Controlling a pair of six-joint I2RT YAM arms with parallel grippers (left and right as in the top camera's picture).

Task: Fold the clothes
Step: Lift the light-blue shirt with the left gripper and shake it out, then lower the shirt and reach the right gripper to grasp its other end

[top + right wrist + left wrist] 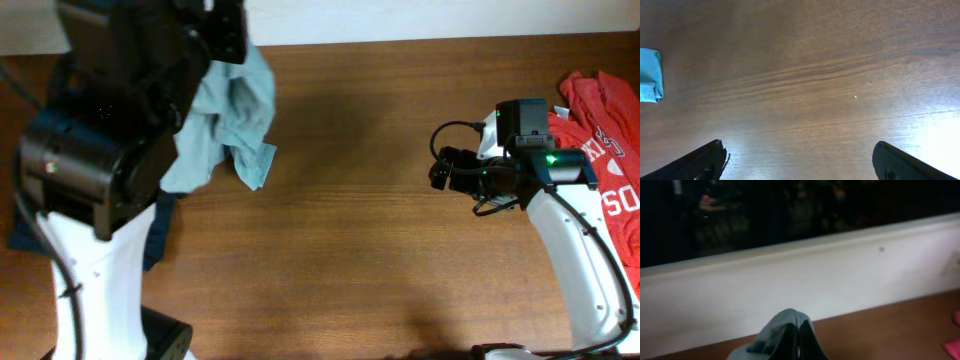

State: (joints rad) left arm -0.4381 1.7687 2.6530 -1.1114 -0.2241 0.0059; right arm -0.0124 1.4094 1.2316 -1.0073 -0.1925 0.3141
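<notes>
Pale teal fabric hangs bunched near the back left corner of the wooden table (350,250). This is the teal T-shirt (232,120), and the left gripper (792,340) has its jaws pressed together on a fold of it. The right gripper (799,147) hovers over bare wood well to the right, jaws spread wide and holding nothing. A red T-shirt (610,130) lies at the right edge. A dark navy garment (160,235) shows beneath the left arm.

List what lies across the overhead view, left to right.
left arm → teal T-shirt → table → right gripper → red T-shirt. The navy garment is left out because it is mostly hidden under the left arm.
</notes>
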